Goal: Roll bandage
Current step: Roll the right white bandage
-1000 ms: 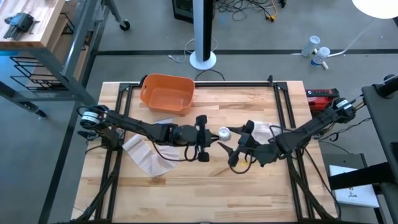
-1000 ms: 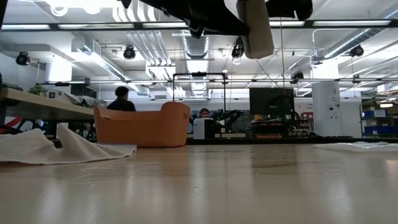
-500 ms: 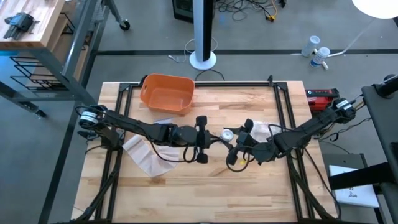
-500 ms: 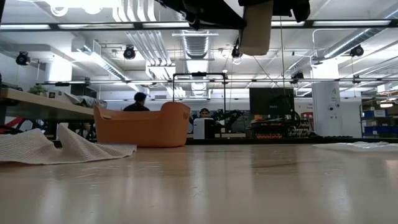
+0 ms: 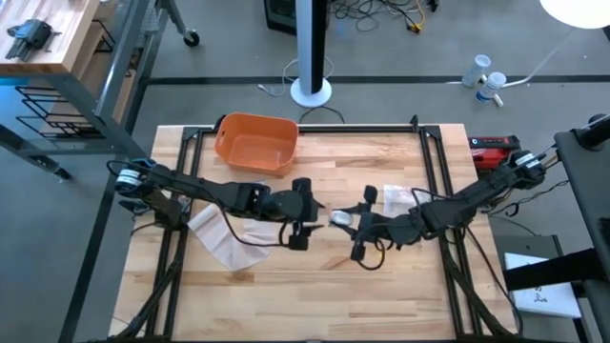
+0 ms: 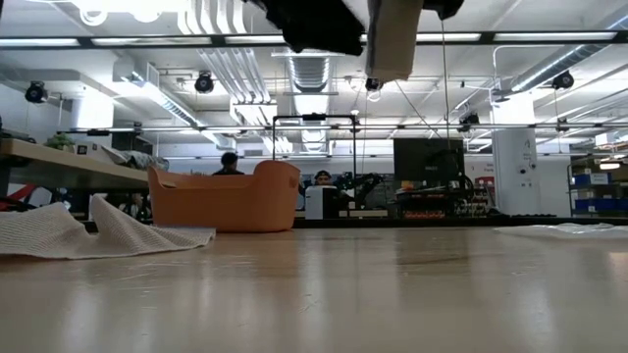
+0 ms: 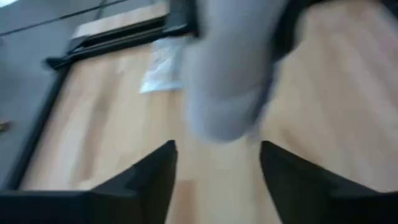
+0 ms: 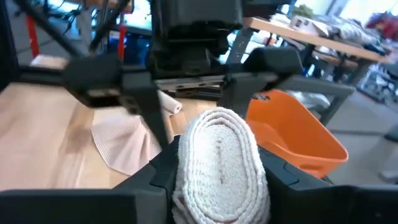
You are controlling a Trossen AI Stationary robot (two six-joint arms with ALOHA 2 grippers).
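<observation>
The bandage (image 8: 219, 163) is a tight, flattened oval roll of white, ribbed woven gauze, its spiral end showing in the right wrist view. The right hand (image 5: 349, 220) is closed on it, one dark finger on each long side, above the middle of the worktop (image 5: 400, 295), which is pale wood planking inside a black metal frame. The right arm reaches in low from the right edge, bent at the elbow, wrist level.

The left hand (image 5: 298, 211) faces the roll from just beside it, its two dark fingers (image 7: 149, 180) spread apart and empty; that arm stretches nearly flat from the left edge.

A loose strip (image 5: 221, 233) of creased white mesh lies under the left arm. A smooth orange plastic bin (image 5: 254, 142) with rounded corners sits at the far edge.
</observation>
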